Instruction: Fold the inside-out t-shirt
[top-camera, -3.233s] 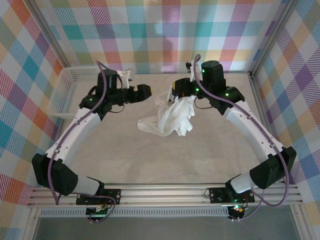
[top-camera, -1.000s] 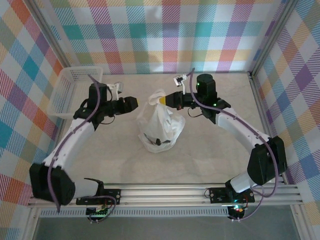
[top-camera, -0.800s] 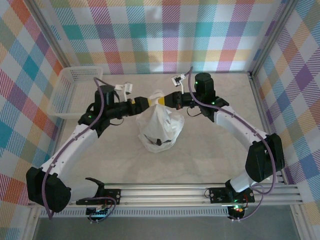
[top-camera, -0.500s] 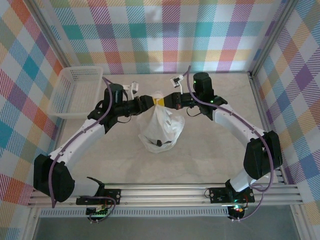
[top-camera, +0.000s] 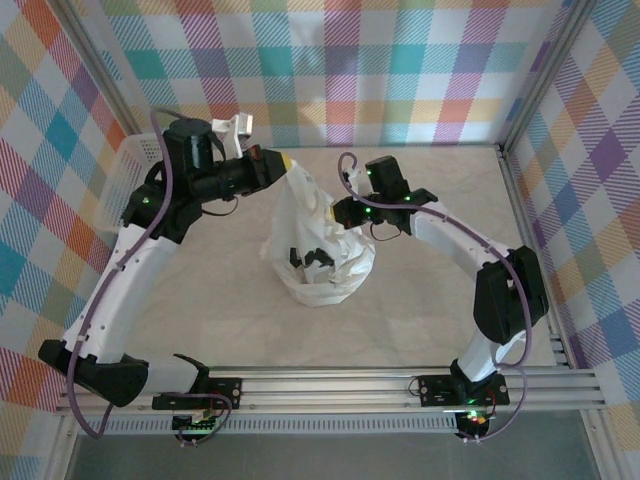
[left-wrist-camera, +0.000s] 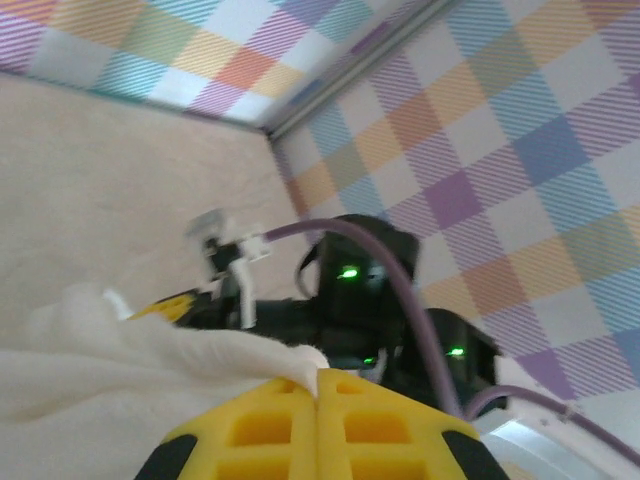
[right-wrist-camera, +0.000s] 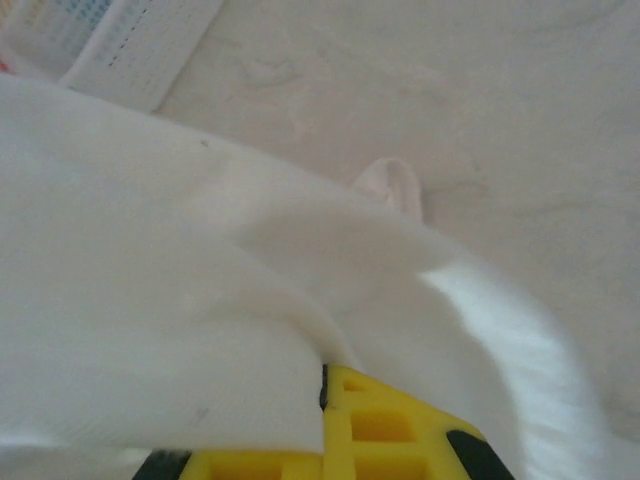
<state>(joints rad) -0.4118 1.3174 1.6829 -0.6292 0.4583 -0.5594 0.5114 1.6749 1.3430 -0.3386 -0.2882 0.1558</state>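
The inside-out t-shirt (top-camera: 318, 250) hangs as a white cone, its lower end bunched on the table, with dark print (top-camera: 308, 262) showing plainly. My left gripper (top-camera: 279, 162) is raised at the back left and shut on the shirt's top. In the left wrist view its yellow fingers (left-wrist-camera: 270, 425) pinch a fold of the white cloth (left-wrist-camera: 120, 350). My right gripper (top-camera: 344, 212) is lower, shut on the shirt's right side. In the right wrist view the cloth (right-wrist-camera: 150, 300) drapes over the right gripper (right-wrist-camera: 325, 378).
A white mesh basket (top-camera: 130, 165) sits at the back left, partly behind the left arm, and its corner (right-wrist-camera: 130, 40) shows in the right wrist view. Beige tabletop (top-camera: 300, 340) lies in front of the shirt. Plaid walls enclose the back and sides.
My left gripper closed on the shirt's top beside the right gripper, then lifted it up and back to the left. My right gripper dropped lower and slightly toward the front, still holding cloth. The shirt stretched taller.
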